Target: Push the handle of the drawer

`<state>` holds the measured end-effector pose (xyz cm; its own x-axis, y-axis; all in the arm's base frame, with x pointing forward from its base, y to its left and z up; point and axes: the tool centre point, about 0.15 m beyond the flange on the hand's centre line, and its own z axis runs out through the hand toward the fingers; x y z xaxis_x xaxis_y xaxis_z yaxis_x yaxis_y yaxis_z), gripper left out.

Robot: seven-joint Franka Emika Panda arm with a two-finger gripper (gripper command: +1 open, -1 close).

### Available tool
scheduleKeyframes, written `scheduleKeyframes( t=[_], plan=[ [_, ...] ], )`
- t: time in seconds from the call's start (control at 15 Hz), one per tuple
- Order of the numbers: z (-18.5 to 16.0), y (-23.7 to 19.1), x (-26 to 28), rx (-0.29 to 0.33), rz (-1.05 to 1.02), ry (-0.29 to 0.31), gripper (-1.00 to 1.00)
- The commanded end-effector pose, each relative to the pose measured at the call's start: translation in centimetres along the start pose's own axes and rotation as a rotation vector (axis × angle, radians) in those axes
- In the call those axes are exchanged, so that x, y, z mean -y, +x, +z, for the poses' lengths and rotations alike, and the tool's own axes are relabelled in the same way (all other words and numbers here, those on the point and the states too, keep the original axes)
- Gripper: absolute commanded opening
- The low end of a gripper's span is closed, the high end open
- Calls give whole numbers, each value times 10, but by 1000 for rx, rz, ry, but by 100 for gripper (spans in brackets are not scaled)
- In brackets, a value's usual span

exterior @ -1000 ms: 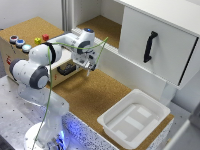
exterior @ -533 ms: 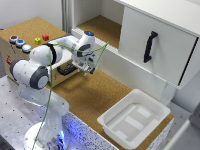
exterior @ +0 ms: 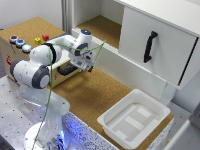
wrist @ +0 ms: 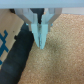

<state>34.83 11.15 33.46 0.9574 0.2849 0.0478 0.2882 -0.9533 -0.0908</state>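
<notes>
Arm bent low, pincer (wrist: 40, 44) pointing down (fingers pressed together).

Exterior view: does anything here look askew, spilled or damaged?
Nothing stands out. The white tray sits flat and empty on the cork, the white cabinet panel looks intact, and the pincer is at the drawer.

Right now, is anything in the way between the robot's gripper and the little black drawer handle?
Nothing visible is. The gripper, jaws together, sits right beside the handle on the drawer, with only bare cork floor nearby.
</notes>
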Motion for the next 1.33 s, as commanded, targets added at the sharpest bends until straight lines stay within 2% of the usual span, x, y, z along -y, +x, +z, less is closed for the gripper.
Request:
scheduleKeyframes(
  t=[0.0,0.4,0.8,1.27],
  plan=[
    [22,8,34,-15,18,-86,-100],
    [30,22,72,-41,8,-116,-100],
    [37,42,116,-66,-45,-106,-100],
    [28,64,145,-113,-102,-92,-100]
  ],
)
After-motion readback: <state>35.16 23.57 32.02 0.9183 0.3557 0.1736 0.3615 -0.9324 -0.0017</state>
